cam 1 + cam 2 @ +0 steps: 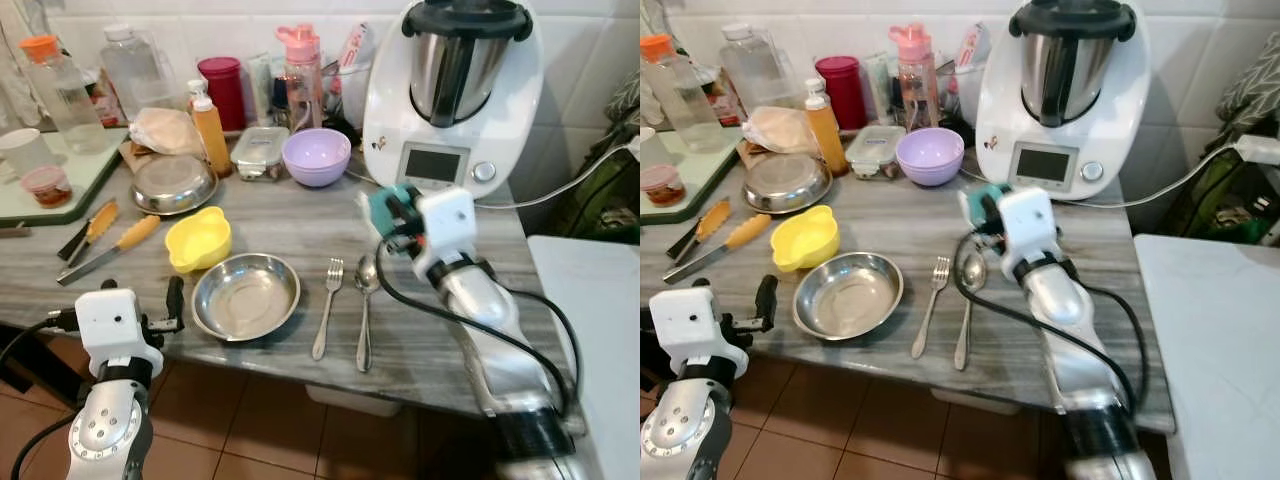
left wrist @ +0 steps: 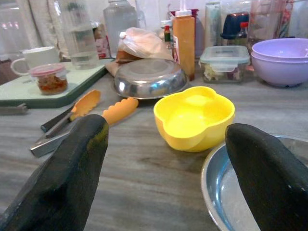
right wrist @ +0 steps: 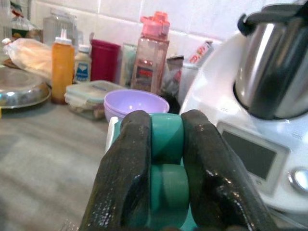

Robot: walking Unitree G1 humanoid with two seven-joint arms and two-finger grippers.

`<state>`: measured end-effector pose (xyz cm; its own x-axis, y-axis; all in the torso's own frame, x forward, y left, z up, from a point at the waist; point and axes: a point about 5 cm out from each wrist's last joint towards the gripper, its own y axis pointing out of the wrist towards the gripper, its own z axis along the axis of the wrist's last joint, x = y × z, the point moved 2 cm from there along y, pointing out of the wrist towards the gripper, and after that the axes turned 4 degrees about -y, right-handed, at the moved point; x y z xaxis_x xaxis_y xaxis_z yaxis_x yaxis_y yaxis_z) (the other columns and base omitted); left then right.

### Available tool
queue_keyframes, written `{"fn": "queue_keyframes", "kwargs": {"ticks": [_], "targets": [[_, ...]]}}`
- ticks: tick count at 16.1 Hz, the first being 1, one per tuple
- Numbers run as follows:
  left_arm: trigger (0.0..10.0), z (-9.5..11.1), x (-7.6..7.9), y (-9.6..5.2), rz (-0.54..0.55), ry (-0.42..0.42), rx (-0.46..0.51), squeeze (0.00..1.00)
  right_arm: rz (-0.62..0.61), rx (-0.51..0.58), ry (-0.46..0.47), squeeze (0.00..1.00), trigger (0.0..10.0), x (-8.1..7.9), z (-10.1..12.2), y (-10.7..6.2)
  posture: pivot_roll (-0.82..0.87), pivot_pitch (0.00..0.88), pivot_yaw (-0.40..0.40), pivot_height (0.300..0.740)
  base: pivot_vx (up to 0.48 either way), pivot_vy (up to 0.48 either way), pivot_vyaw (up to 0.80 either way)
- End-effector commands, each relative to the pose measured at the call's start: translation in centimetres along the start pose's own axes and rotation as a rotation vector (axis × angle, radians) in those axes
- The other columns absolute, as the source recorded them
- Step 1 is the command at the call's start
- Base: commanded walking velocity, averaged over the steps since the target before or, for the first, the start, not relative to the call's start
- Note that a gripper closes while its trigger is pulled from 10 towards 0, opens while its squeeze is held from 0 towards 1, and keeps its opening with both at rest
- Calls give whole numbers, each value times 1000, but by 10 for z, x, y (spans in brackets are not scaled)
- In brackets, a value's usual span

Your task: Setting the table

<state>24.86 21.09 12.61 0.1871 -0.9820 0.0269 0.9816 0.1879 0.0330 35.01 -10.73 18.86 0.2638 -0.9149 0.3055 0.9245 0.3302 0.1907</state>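
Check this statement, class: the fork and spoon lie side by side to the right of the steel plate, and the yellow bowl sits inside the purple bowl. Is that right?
One part is wrong. The yellow bowl is not inside the purple bowl; it stands on the counter beside the steel plate, as the left eye view shows. The fork and spoon do lie side by side to the plate's right.

Fork [image 1: 325, 306] between plate [image 1: 245, 296] and spoon [image 1: 365, 305].

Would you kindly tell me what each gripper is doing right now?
Left gripper: open, empty, by the steel plate.
Right gripper: shut on a teal object, above the spoon.
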Motion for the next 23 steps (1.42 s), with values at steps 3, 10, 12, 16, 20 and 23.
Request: {"fn": "queue_keyframes", "kwargs": {"ticks": [3, 10, 12, 16, 20, 23], "targets": [[10000, 2, 5, 3, -7, 7, 3, 0, 95, 44, -40, 0, 10000, -23, -1, 26, -99, 43, 94, 740, 0, 0, 0], [10000, 2, 9, -9, -32, -9, -16, 0, 174, 82, -102, 0, 10000, -42, -4, 47, -29, 75, 83, 740, 0, 0, 0], [10000, -1, 13, -12, -71, -28, -37, 0, 176, 80, -121, 0, 10000, -43, -7, 50, -23, 78, 88, 740, 0, 0, 0], [10000, 2, 35, -21, -265, -119, -67, 0, 179, 93, -157, 0, 10000, -46, -2, 58, 0, 89, 91, 740, 0, 0, 0], [10000, 5, 48, -29, -421, -172, -105, 0, 193, 121, -179, 0, 10000, -53, 2, 61, 11, 80, 96, 740, 0, 0, 0], [10000, 5, 49, -30, -485, -176, -136, 0, 206, 107, -191, 0, 10000, -61, -5, 59, 11, 83, 108, 740, 0, 0, 0]]}}
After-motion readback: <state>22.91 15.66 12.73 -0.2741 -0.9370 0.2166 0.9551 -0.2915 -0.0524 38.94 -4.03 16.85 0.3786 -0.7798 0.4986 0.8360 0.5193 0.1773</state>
